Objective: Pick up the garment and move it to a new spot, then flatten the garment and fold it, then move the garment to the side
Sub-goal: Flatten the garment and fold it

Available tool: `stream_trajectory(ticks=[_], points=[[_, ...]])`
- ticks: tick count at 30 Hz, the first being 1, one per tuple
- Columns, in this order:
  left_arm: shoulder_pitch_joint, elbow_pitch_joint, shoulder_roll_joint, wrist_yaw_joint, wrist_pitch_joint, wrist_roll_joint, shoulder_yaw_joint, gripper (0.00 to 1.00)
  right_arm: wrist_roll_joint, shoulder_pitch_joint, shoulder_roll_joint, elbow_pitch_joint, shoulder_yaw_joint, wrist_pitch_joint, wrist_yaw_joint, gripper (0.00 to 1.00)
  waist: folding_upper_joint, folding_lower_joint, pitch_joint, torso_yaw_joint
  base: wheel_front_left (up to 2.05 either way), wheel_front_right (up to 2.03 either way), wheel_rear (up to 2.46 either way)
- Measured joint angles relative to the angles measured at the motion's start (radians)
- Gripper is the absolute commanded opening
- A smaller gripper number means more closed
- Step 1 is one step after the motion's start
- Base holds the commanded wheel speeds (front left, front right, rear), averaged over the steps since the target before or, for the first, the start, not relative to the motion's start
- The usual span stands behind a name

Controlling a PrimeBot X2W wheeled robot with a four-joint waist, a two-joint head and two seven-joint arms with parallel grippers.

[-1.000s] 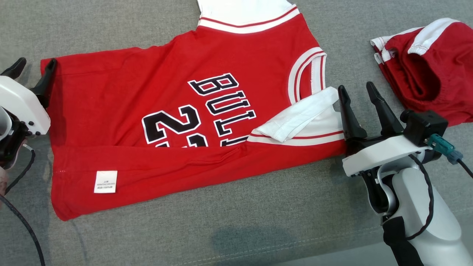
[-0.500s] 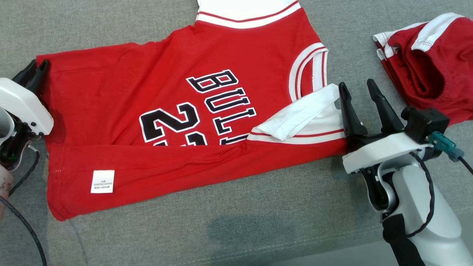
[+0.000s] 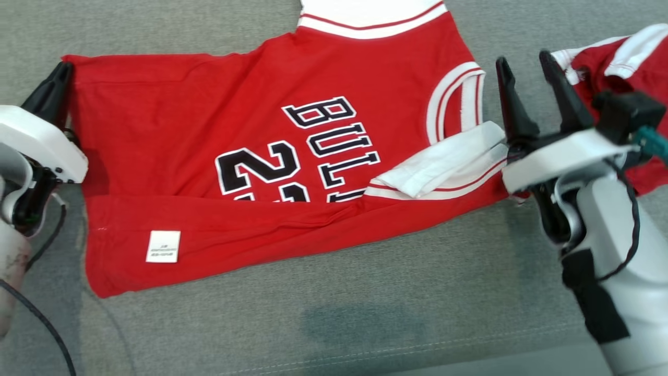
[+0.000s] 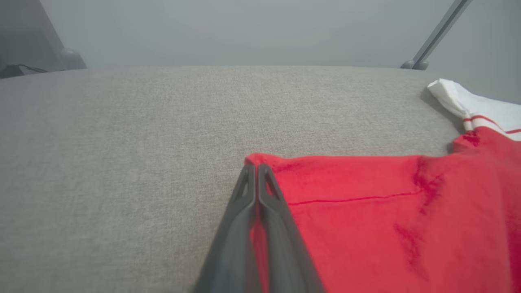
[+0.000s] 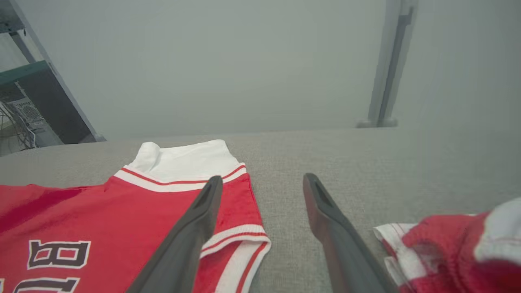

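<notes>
Gripping the upper left corner of a red basketball jersey [image 3: 209, 130], the left pincer [image 3: 63, 67] had its two dark fingers pressed together. The left wrist view showed a sliver of red cloth caught between them. The jersey lay spread on a grey fabric surface [image 3: 365, 313], reaching from the left pincer almost to the right one. Its near long edge was folded over, so a small white label [image 3: 163, 246] faced up and the fold hid the lower part of the black lettering and number. Toward the right, a white strap [image 3: 449, 162] lay doubled over below the white-trimmed armhole. The right pincer [image 3: 524, 57] stood at the jersey's right edge with its fingers spread wide and nothing between them; whether it touched the cloth could not be told. Just beyond it, at the far right, lay crumpled red and white shorts [image 3: 626, 57].
</notes>
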Motion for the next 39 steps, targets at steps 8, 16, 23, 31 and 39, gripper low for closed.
stream_trajectory(ticks=[8,16,23,31,39], points=[[0.000,-0.019,-0.070,0.000,-0.061,-0.006,-0.039,0.00,0.052,-0.237,-0.078,0.187,0.120,0.000,0.000,1.00,0.0000,0.0000,0.013,0.071,0.00,0.00,0.00],[-0.034,-0.036,-0.141,0.000,-0.135,0.000,-0.090,0.00,0.160,-0.452,-0.129,0.362,0.262,0.054,0.000,1.00,0.0000,0.0000,0.045,0.155,0.00,0.00,0.00],[-0.067,-0.056,-0.213,0.000,-0.157,0.003,-0.135,0.00,0.214,-0.587,-0.175,0.459,0.352,0.128,0.000,1.00,0.0000,0.0000,0.079,0.238,0.00,0.00,0.00],[-0.101,-0.086,-0.271,0.000,-0.160,0.002,-0.163,0.00,0.279,-0.689,-0.202,0.553,0.393,0.204,0.000,1.00,0.0000,0.0000,0.117,0.320,0.00,0.00,0.00],[-0.105,-0.128,-0.304,0.000,-0.162,0.020,-0.154,0.00,0.333,-0.750,-0.239,0.624,0.396,0.255,0.000,1.00,0.0000,0.0000,0.161,0.368,0.00,0.00,0.00]])
